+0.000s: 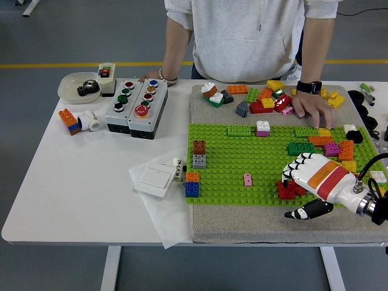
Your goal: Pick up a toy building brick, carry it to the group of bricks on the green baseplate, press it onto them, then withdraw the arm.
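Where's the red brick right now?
Head view, right side: the red brick sits on the green baseplate near its front edge, under the right hand's fingertips, right of the small pink brick.

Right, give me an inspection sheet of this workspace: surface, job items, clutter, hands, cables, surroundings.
Surface: white table; beige mat carrying the green baseplate.
Job's things: red brick on the baseplate under the right hand's fingers; brick group at the plate's right; pink brick alone mid-plate.
Clutter: loose brick pile on the mat's far side; button box; bowl with gear; white switch plate on paper.
Grippers: right hand curled over the red brick; left hand not in view.
Cables: black cable by the right wrist.
Surroundings: a person at the far side, one hand resting on the mat.
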